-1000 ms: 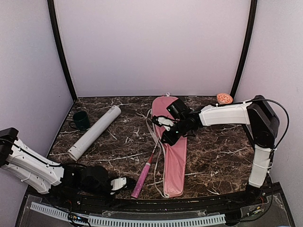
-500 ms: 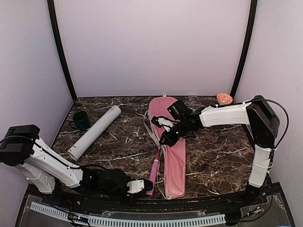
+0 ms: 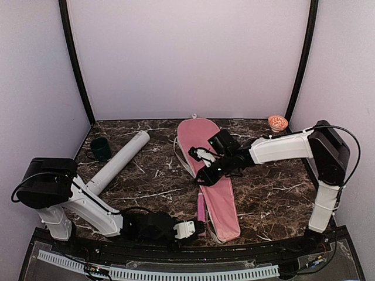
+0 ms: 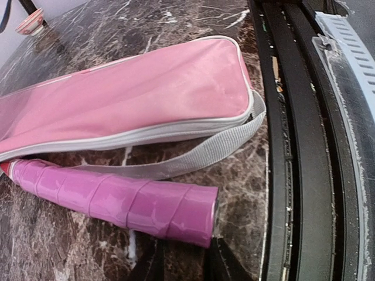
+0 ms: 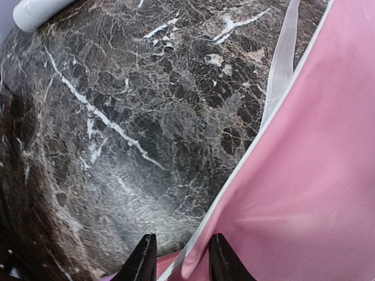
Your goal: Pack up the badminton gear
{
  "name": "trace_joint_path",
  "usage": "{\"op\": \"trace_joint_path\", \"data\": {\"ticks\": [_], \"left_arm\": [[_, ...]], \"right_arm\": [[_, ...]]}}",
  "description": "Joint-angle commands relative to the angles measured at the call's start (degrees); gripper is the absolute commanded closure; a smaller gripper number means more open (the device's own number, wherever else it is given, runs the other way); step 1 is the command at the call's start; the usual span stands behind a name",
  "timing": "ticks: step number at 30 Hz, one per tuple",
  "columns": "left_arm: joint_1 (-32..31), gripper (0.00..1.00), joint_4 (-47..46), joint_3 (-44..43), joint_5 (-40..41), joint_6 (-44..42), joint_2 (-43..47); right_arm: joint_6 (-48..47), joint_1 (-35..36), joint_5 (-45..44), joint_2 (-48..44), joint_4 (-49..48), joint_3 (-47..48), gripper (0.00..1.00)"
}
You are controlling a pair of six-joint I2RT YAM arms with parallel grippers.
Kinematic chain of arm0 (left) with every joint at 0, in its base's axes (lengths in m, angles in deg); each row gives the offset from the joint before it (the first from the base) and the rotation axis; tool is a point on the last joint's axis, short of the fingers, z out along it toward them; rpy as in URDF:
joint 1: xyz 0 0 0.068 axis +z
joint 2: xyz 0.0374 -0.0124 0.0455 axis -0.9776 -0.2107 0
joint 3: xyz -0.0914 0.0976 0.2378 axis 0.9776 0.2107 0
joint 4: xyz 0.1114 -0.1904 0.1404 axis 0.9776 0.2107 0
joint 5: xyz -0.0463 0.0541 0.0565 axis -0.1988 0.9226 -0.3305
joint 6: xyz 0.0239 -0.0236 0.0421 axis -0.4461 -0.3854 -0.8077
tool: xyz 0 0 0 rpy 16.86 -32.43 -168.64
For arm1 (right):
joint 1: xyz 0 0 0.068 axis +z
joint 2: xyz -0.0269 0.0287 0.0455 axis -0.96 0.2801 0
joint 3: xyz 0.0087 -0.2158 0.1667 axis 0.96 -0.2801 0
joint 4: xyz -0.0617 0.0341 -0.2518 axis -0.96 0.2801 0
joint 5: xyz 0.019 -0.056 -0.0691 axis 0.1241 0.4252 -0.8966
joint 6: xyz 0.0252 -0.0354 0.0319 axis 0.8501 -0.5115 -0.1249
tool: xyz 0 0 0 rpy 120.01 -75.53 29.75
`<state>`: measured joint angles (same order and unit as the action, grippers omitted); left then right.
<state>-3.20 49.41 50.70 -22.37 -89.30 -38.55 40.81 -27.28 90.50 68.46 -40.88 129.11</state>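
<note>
Where the dark marble table [image 3: 269, 187] is widest, the pink racket cover [image 3: 214, 175] lies from the far middle down to the near edge. The pale grey tube [image 3: 117, 163] lies slantwise on the left, well apart from it. A pink racket handle [image 4: 117, 199] lies just beside the cover's near end, across its grey strap. The left pincer [image 4: 186, 263] sits at the handle's butt, narrowly parted. The right pincer [image 5: 181, 257] is also narrow and straddles the cover's piped edge. A green cup [image 3: 100, 148] stands by the tube, and an orange bowl [image 3: 278, 122] stands far right.
</note>
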Motion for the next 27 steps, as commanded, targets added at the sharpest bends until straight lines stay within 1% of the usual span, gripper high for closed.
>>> {"op": "trace_joint_path", "data": {"ticks": [1,4,7,11,17,23,27], "left_arm": [[1.05,0.70,-3.81,-0.73,3.29,0.48,0.33],[1.01,0.67,-4.77,0.77,3.27,1.56,1.60],[1.05,0.63,-7.65,2.68,2.95,2.72,2.52],[1.01,0.63,-10.63,3.35,3.13,3.65,1.19],[0.99,0.64,-14.05,3.40,2.74,5.33,-0.70],[1.05,0.65,-15.07,3.41,2.94,6.03,-1.28],[1.04,0.67,-15.52,3.32,2.77,6.12,-2.01]], "right_arm": [[6.01,1.81,-1.70,-5.27,2.50,-0.95,0.64],[11.20,2.93,-7.67,-9.86,5.29,-2.94,0.59],[17.11,5.10,-13.60,-14.71,7.55,-6.41,0.60],[24.49,9.40,-17.37,-18.89,9.47,-10.27,0.62],[30.79,15.92,-23.84,-17.67,12.92,-10.26,0.64],[34.83,19.62,-29.97,-13.54,17.21,-9.12,0.64],[36.37,20.77,-29.53,-13.09,17.30,-10.09,0.65]]}}
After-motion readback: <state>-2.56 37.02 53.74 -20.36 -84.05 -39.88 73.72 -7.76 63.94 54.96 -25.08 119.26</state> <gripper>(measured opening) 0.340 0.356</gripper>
